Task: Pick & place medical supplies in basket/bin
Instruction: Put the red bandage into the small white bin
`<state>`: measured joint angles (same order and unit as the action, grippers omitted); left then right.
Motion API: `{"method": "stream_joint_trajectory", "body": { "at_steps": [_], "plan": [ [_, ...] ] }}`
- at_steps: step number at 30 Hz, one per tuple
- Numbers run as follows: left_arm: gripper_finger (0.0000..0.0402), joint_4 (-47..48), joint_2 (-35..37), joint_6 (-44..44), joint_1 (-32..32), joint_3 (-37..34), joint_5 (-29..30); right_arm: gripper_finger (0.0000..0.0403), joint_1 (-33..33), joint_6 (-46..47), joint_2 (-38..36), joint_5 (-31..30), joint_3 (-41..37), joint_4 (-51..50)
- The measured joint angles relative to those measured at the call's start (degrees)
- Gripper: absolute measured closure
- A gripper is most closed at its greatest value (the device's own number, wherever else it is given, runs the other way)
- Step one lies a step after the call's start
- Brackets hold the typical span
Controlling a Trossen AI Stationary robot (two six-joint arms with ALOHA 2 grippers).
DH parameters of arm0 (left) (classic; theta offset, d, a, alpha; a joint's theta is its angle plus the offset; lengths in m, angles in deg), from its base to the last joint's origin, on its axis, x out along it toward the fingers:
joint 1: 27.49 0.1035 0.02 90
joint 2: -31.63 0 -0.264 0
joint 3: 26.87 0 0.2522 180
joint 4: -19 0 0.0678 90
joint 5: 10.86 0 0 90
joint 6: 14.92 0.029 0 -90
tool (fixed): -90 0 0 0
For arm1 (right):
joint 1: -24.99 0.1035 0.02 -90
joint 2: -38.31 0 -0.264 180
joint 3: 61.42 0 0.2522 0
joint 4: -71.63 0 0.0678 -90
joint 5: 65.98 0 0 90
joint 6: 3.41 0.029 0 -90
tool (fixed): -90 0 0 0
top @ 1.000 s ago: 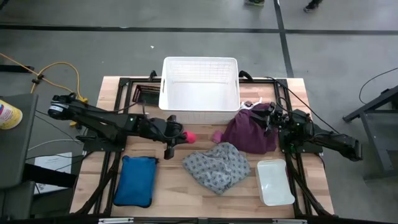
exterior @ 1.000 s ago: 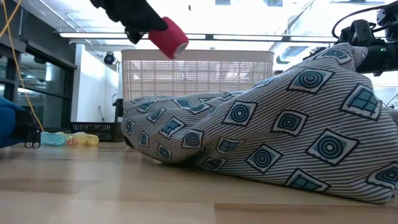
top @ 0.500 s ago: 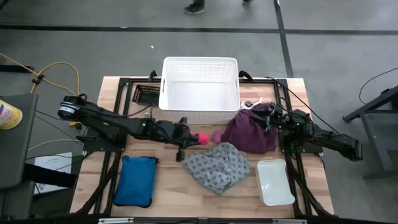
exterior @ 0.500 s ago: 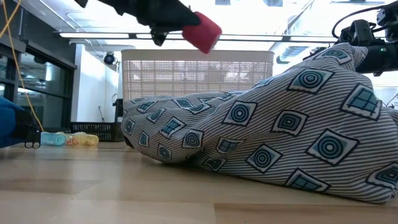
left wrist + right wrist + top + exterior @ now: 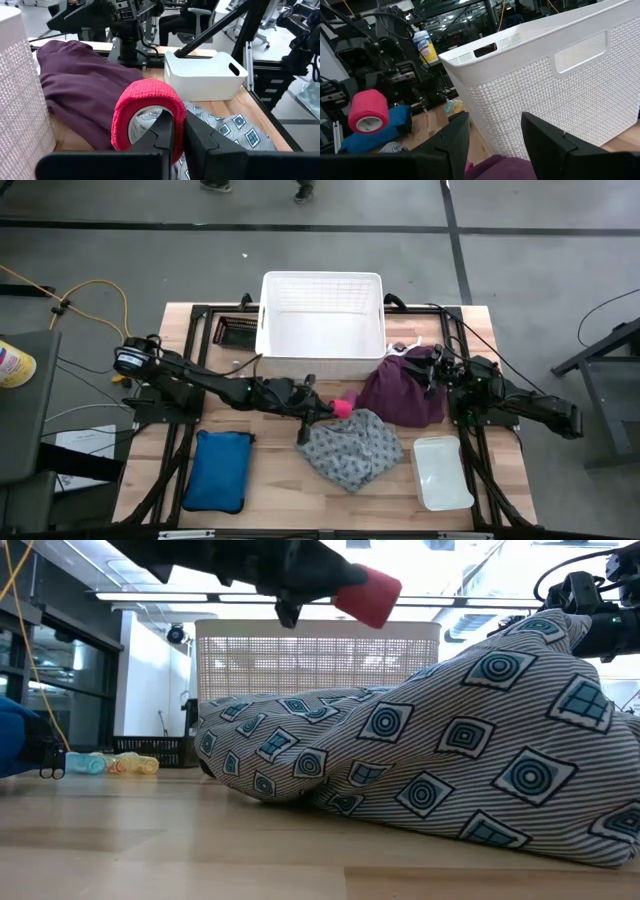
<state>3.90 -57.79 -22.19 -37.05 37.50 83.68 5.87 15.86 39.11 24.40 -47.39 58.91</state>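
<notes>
My left gripper (image 5: 328,409) is shut on the pink tape roll (image 5: 342,407), high above the table beside the grey patterned cloth's (image 5: 350,448) far-left edge; the roll also shows in the low view (image 5: 368,595). The grey cloth lies heaped on the table (image 5: 450,760). The purple cloth (image 5: 400,390) lies bunched to the right of the white basket (image 5: 322,320). My right gripper (image 5: 495,145) is open just over the purple cloth (image 5: 500,167); whether it touches the cloth I cannot tell. The black block and clear bottle are out of view. My left gripper pinches the roll's wall (image 5: 176,117), with one finger (image 5: 162,135) inside the roll's hole and the other (image 5: 205,142) outside. The fingers reach about level from the table's left side. The roll is lifted clear of the table and the cloths.
A small white bin (image 5: 441,472) stands at the near right, also in the left wrist view (image 5: 205,75). A blue pouch (image 5: 220,470) lies at the near left. A dark rack with small coloured items (image 5: 110,765) sits left of the basket.
My left gripper has gone toward the table's right edge with the pink roll, from near the basket's left corner to the grey cloth's far edge. The roll has stayed lifted clear. The right arm has kept still.
</notes>
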Motion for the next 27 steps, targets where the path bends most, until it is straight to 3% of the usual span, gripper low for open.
{"method": "stream_joint_trajectory", "body": {
  "at_steps": [27],
  "plan": [
    [0.0386,-1.71,-0.42,-0.02,0.94,0.00,0.22,0.0236,0.00,0.00,0.00,0.00,0.00,0.00]
  ]
}}
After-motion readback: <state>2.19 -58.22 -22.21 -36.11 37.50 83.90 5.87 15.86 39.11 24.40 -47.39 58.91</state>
